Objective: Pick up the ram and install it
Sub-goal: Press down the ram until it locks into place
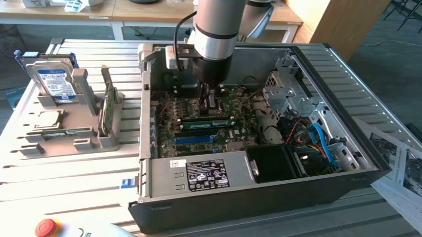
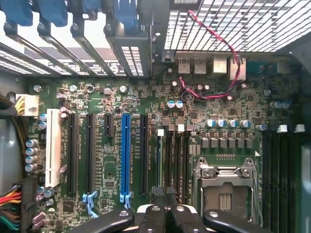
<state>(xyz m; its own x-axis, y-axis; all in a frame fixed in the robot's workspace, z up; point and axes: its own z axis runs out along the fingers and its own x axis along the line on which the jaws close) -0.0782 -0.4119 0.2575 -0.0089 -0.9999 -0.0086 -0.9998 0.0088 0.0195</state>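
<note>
The ram (image 1: 207, 122), a long, thin green circuit board, stands on edge among the motherboard's (image 1: 173, 114) slots inside an open desktop computer case (image 1: 264, 197). It sits directly under the robot arm's gripper (image 1: 211, 103), slightly nearer the camera in the exterior view. The black fingers (image 2: 153, 216) are drawn together, and it cannot be told whether their tips touch the board's upper edge. The stick's long axis runs from the exterior view's left to its right, parallel with the long blue slot (image 1: 197, 139) just beside it. Its flat green face is turned toward the case's power supply (image 1: 197, 175), a grey metal box with a black-and-white label. Around it the motherboard is a dense green field of small silver capacitors, black slots and one white slot (image 2: 52, 154). A square metal processor socket (image 2: 224, 187) lies next to the memory slots. A red-and-black twisted wire (image 2: 214, 53) loops across a perforated metal panel. The arm (image 1: 218, 34) is a smooth silver-grey cylinder reaching down into the case. Outside, to the exterior view's left, a grey plastic stand (image 1: 72, 133) on the slatted metal table (image 1: 66, 182) holds a second green board (image 1: 105, 111) on edge. A silver hard drive (image 1: 54, 81) with a blue-and-white label stands there too.
</note>
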